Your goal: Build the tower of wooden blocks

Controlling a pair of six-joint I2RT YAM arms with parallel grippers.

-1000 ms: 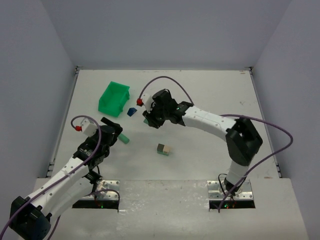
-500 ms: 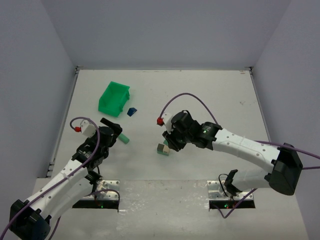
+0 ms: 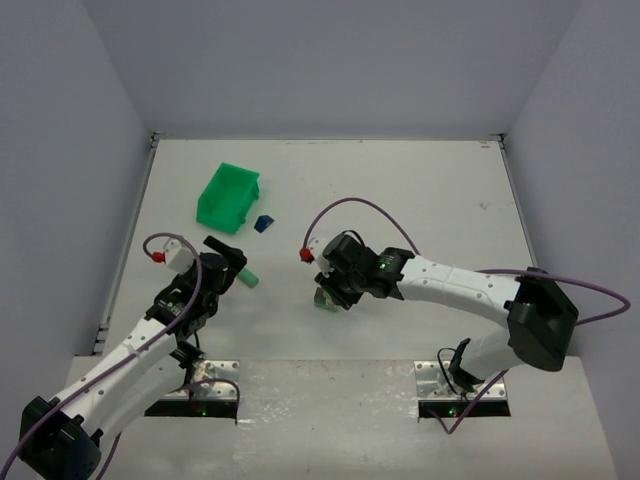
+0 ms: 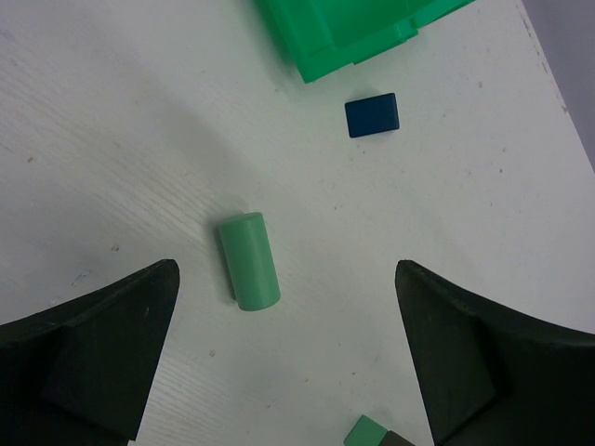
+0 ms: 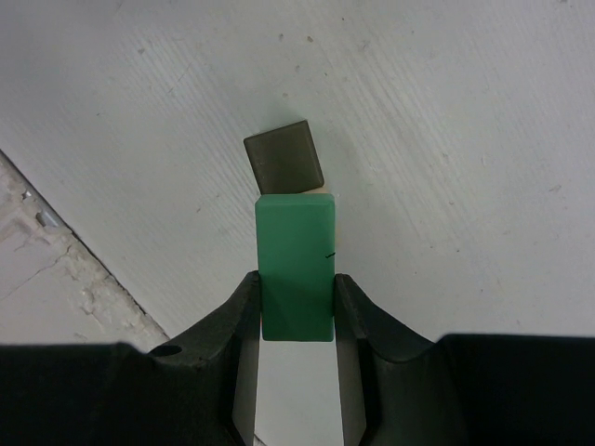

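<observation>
My right gripper [image 5: 297,288] is clamping a green block [image 5: 296,265], hiding most of a pale block [image 5: 325,192] beneath; my left gripper [image 4: 286,271] is hanging open above a green cylinder [image 4: 248,260].

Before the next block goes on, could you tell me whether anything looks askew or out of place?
The dark grey block on the table sits twisted relative to the green block held in the jaws of the right gripper, so their edges do not line up. A green cylinder lies on its side, apart.
</observation>
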